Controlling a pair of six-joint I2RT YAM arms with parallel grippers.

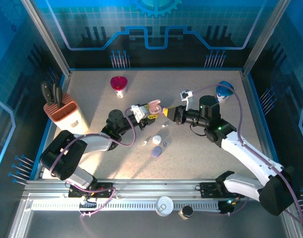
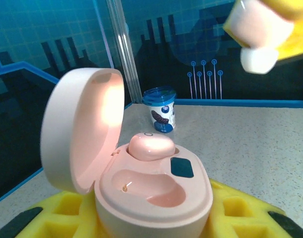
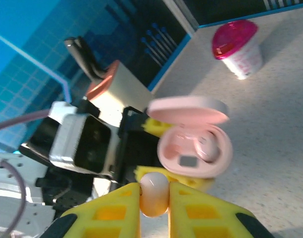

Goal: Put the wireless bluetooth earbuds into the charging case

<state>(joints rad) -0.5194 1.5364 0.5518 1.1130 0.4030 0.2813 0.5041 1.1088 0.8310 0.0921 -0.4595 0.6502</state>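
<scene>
Held earbud [image 3: 154, 191] just short of open charging case [image 3: 193, 148].
Gripped pink charging case, lid up, in left claw [image 1: 149, 112]; pinched pinkish earbud in right claw [image 3: 154, 198], near case, not touching. Judged earbud light, hard, slippery: best taken across rounded sides. Counted one case, one seated earbud [image 2: 150, 146], one empty socket [image 2: 151, 191], about five loose pieces [image 1: 156, 140] on counter [image 1: 92, 94].

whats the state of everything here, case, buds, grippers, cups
pink charging case: lid open, clamped in the left gripper
seated earbud: sitting in one slot of the case
other slot: empty
second pink earbud: pinched in the right gripper, not in the case
blue-lidded cup: upright, lid on
pink-lidded cup: upright, lid on
</scene>
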